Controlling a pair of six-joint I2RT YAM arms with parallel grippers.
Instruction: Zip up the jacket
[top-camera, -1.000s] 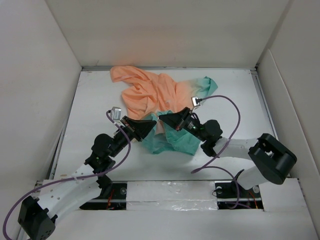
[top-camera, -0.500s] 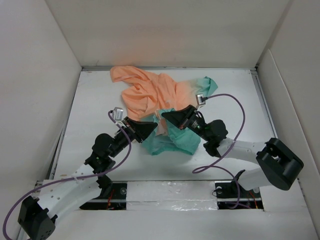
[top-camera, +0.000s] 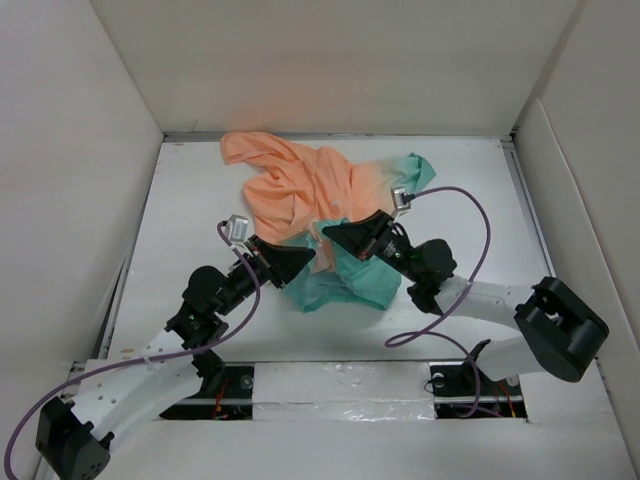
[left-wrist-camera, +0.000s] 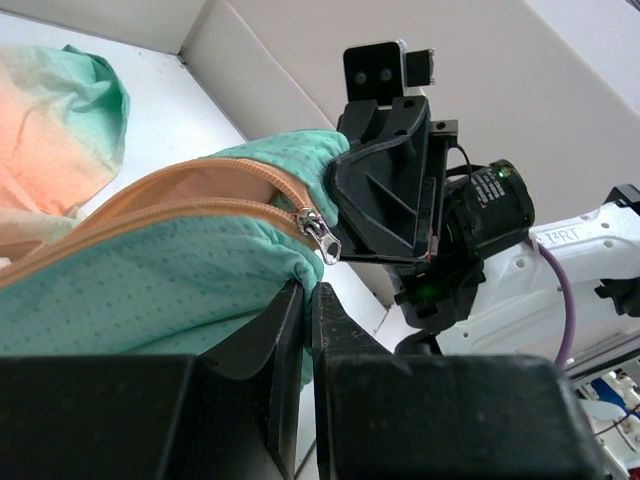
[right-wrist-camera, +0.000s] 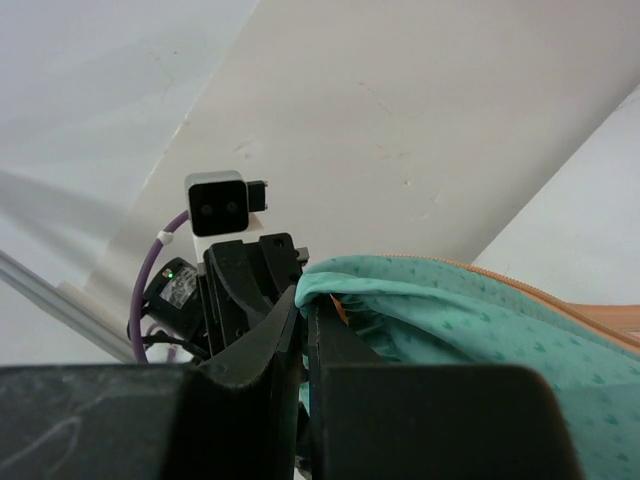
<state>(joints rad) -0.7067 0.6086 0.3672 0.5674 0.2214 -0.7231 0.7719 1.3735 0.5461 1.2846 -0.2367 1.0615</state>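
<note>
The jacket (top-camera: 310, 190) lies crumpled mid-table, peach-orange at the back and teal at the near hem (top-camera: 355, 282). My left gripper (top-camera: 312, 256) is shut on the teal hem from the left. My right gripper (top-camera: 324, 232) is shut on the hem from the right, close to the left one. In the left wrist view the teal cloth (left-wrist-camera: 150, 290) is pinched between my fingers (left-wrist-camera: 280, 330), with the orange zipper line (left-wrist-camera: 180, 205) and its silver slider (left-wrist-camera: 322, 232) just above. In the right wrist view teal cloth (right-wrist-camera: 450, 300) is pinched in my fingers (right-wrist-camera: 330, 340).
White walls enclose the table on the left (top-camera: 70, 200), back (top-camera: 340, 70) and right (top-camera: 590, 180). Purple cables (top-camera: 470, 230) loop from both wrists. The left wrist camera (right-wrist-camera: 222, 205) faces the right wrist view.
The right gripper has shifted slightly back and right with the hem since a second ago, lifting the teal cloth a little. The left gripper has barely moved.
</note>
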